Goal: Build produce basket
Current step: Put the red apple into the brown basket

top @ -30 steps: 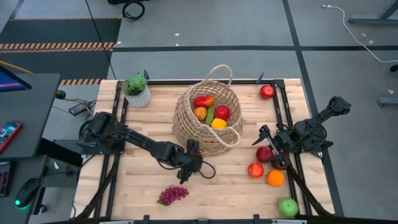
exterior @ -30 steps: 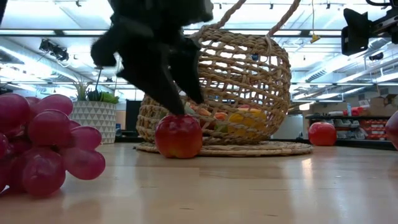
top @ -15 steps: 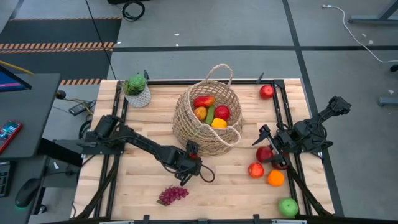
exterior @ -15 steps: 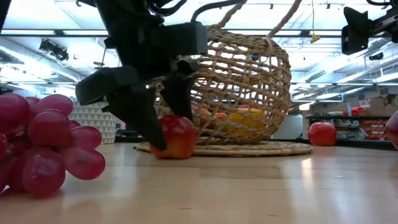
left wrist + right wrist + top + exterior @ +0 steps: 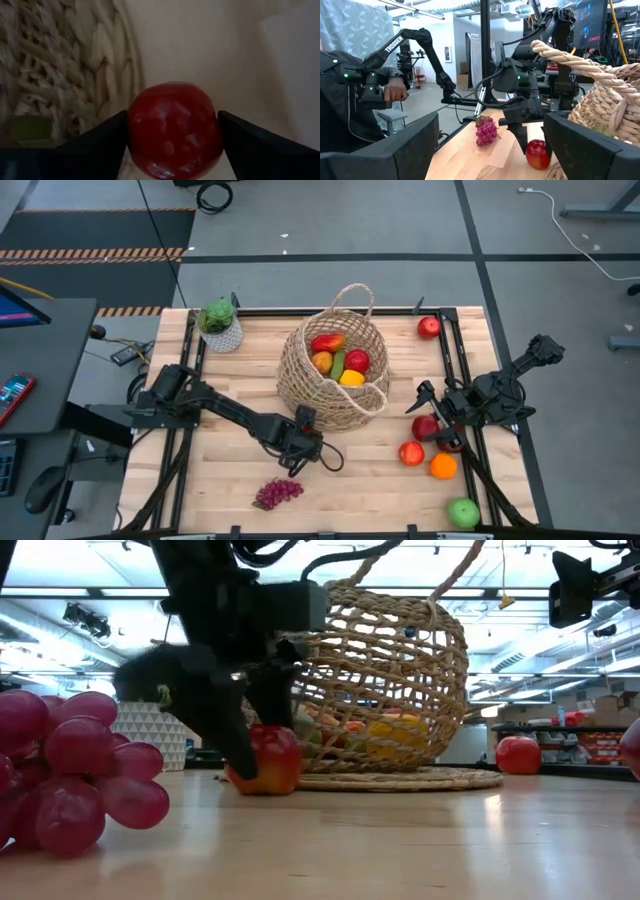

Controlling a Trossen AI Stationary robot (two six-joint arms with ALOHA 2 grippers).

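Left pincer (image 5: 303,448), lowered at the near foot of the basket, its two dark fingers (image 5: 95,140) flanking a glossy red apple (image 5: 173,130) and seemingly just touching its sides, though a firm clamp cannot be confirmed; the apple rests on the pale wooden bench (image 5: 220,480), just beside the woven base of the large tan wicker basket (image 5: 335,375), which already holds several pieces of produce; a purple grape bunch (image 5: 278,493) lies nearer the bench's front edge. Right pincer (image 5: 428,406), fingers apart and empty, waits above the loose red apples at the right. The apple is judged firm, smooth and moderately heavy, hence liable to slip; best held across its widest girth.
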